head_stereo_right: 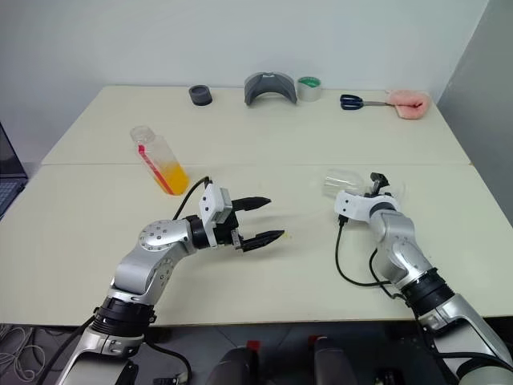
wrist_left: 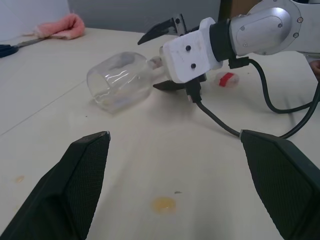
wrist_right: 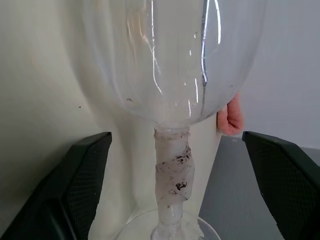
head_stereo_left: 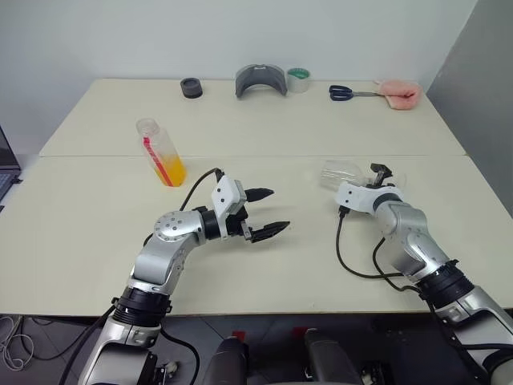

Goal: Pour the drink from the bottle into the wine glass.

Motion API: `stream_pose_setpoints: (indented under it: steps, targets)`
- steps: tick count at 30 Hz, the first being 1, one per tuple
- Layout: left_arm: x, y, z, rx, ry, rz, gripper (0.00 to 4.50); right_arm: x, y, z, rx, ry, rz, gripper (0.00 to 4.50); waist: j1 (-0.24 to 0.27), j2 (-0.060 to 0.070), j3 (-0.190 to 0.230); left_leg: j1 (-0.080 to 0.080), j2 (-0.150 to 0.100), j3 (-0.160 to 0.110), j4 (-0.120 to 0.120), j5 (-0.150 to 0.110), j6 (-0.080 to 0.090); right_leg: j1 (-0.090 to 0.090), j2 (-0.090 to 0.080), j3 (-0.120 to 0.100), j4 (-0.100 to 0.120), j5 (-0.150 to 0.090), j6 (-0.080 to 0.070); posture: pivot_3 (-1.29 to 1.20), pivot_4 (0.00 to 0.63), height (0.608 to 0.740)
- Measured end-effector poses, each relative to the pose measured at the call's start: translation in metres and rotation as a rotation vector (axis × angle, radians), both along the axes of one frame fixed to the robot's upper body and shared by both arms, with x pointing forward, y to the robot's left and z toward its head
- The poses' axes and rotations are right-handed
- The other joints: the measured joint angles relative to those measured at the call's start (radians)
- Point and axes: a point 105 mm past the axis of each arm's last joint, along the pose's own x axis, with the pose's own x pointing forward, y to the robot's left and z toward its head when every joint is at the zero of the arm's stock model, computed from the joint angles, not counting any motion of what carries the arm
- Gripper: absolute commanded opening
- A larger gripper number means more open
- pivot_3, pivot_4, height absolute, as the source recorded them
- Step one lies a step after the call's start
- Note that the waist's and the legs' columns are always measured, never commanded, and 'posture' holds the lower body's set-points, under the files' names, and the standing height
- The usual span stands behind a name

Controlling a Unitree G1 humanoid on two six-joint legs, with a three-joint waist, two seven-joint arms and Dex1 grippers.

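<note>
We judged the toppled wine glass light and fragile, best taken by its stem, which the right gripper's parted fingers straddled, the left gripper open.

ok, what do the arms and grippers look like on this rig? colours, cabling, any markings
Both arms are silver-grey metal links with black joint rings. The left gripper has a white boxy housing and two black pointed fingers with a fine mesh texture on their pads. The right gripper is the same build, with two dark screw holes on its white housing. A black cable loops from each wrist back along the arm. No lettering visible.
</note>
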Motion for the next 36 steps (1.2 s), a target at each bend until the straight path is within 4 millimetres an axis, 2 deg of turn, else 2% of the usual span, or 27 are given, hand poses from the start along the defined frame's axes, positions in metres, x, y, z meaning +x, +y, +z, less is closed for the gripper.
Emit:
stream_pose_setpoints:
  steps: [5,10,15,19,21,23,26,31,36]
  targets:
    - [0.001,-0.001,0.0,-0.007,0.003,0.015,4.5,0.006,-0.001,-0.008,-0.002,0.03,-0.005,1.85,0.0,0.0,0.0,0.0,0.0,0.0,0.0,0.0,0.0,0.0,0.0,0.0,0.0,0.0,0.0,0.0,0.15,0.74]
    - [0.002,-0.001,0.0,-0.008,0.002,0.022,4.5,0.01,-0.003,-0.002,0.005,0.005,-0.009,0.22,0.0,0.0,0.0,0.0,0.0,0.0,0.0,0.0,0.0,0.0,0.0,0.0,0.0,0.0,0.0,0.0,0.15,0.74]
    - [0.004,0.0,0.001,-0.01,0.0,0.039,4.5,0.01,0.002,0.002,0.094,-0.009,-0.006,0.22,-0.004,0.0,0.0,0.0,0.0,0.0,0.0,0.0,0.0,0.0,0.0,0.0,0.0,0.0,0.0,0.0,0.15,0.74]
    - [0.005,0.005,0.002,-0.016,0.019,0.056,4.5,0.017,0.033,0.028,0.649,-0.035,-0.002,0.22,-0.022,0.0,0.0,0.001,0.002,0.0,-0.001,0.0,0.0,0.0,0.002,0.001,0.001,0.0,0.0,0.0,0.15,0.74]
    - [0.005,0.01,0.003,-0.023,0.051,0.055,4.5,0.022,0.05,0.037,0.847,-0.031,0.038,0.22,-0.025,0.0,0.0,0.001,0.002,0.0,-0.001,0.0,0.0,0.0,0.002,0.0,0.002,0.0,0.0,0.0,0.15,0.74]
    - [0.003,0.023,0.004,-0.005,0.087,0.051,4.5,0.028,0.058,0.04,1.017,-0.03,0.056,0.22,-0.026,0.0,0.0,0.001,0.001,-0.001,-0.001,0.0,0.0,0.0,0.001,0.0,0.001,0.0,0.0,0.0,0.15,0.74]
    - [0.003,0.041,0.011,0.02,0.095,0.071,4.5,0.035,0.058,0.035,1.172,-0.044,0.042,0.22,-0.024,0.0,0.0,0.0,0.0,-0.001,-0.001,0.0,0.0,0.0,0.0,0.0,0.001,0.0,0.0,0.0,0.15,0.74]
    - [0.002,0.05,0.015,0.02,0.114,0.07,4.5,0.037,0.057,0.031,1.25,-0.076,0.065,0.22,-0.026,0.0,0.0,0.001,0.0,0.0,-0.001,0.0,0.0,0.0,0.0,0.0,0.001,0.0,0.0,0.0,0.15,0.74]
    - [-0.001,0.048,0.017,0.029,0.128,0.044,4.5,0.024,0.057,0.024,1.269,-0.088,0.102,0.22,-0.03,0.001,0.0,0.001,0.001,0.0,-0.001,0.0,0.0,0.0,0.001,0.0,0.001,0.0,0.0,0.0,0.15,0.74]
